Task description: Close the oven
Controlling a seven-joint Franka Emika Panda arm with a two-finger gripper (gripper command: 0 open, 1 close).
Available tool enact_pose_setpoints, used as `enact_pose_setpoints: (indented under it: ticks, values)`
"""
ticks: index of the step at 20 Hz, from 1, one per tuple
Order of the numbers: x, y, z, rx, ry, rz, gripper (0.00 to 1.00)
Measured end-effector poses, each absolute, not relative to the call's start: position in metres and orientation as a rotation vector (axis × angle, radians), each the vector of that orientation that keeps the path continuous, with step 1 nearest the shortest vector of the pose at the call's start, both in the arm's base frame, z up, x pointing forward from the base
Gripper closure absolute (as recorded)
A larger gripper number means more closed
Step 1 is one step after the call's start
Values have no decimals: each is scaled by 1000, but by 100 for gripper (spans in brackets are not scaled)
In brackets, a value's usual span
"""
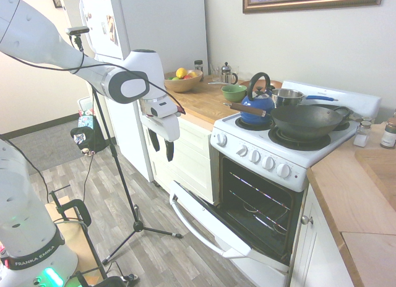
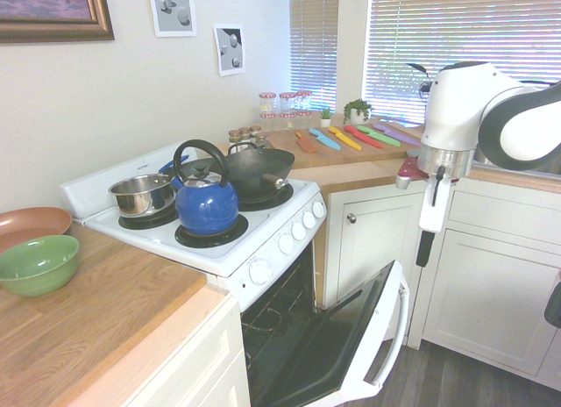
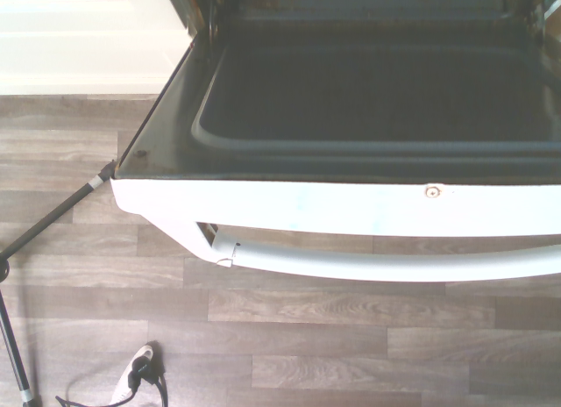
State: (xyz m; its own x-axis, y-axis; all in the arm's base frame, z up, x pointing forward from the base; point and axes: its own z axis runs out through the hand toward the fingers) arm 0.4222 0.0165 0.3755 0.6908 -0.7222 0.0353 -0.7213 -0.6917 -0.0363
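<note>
The oven (image 1: 263, 175) stands with its door (image 2: 337, 346) dropped open – white bar handle (image 3: 386, 265) outward – while the gripper (image 1: 161, 145), fingers spread and empty, hangs at its nine o'clock, well apart.

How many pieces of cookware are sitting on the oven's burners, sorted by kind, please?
Kettle: 1, the blue kettle
Wok: 1, the dark wok
Saucepan: 1, the steel saucepan
Total: 3, all on the oven, whose door hangs open.
</note>
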Motion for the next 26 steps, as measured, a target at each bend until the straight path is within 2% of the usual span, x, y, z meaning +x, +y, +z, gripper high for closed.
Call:
enact_pose_setpoints:
  ticks: [5, 19, 26]
  values:
    - [423, 8, 350, -2882, 1287, -42, 0]
    - [408, -31, 146, -2776, 1324, 104, 0]
    - [441, -22, 91, -2824, 1201, -6, 0]
